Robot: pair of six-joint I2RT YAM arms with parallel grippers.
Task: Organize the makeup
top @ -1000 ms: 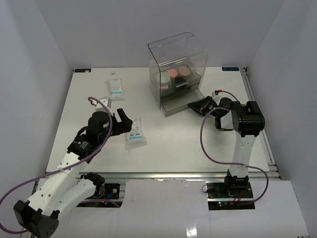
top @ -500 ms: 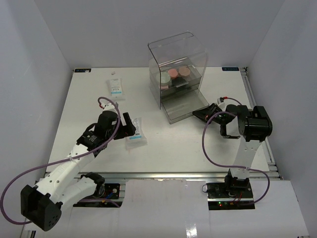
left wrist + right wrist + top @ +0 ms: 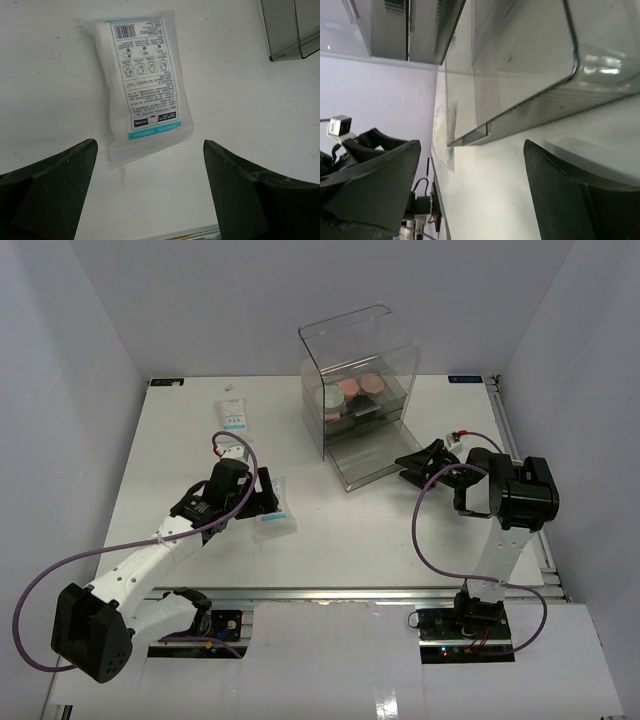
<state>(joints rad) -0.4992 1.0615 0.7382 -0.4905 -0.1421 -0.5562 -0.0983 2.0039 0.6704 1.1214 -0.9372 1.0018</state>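
A white sachet (image 3: 145,85) with teal print lies flat on the table, just ahead of my left gripper (image 3: 150,190), which is open and holds nothing. From above, that gripper (image 3: 266,496) hangs over the far-left part of the sachet (image 3: 275,510). A second sachet (image 3: 234,416) lies at the back left. Pink (image 3: 349,388), beige (image 3: 372,385), pale (image 3: 331,397) and black (image 3: 360,408) compacts sit on the upper level of the clear box (image 3: 355,340). My right gripper (image 3: 412,468) is open and empty beside the pulled-out lower drawer (image 3: 372,466), whose edge (image 3: 520,65) fills the right wrist view above the gripper (image 3: 472,195).
A small white item (image 3: 231,388) lies near the back left edge. The table's metal rail (image 3: 330,592) runs along the near side. The left arm (image 3: 350,145) shows far off in the right wrist view.
The right gripper drew the lower drawer out toward the front, then opened and let go of it. The left arm lowered its open gripper toward the sachet.
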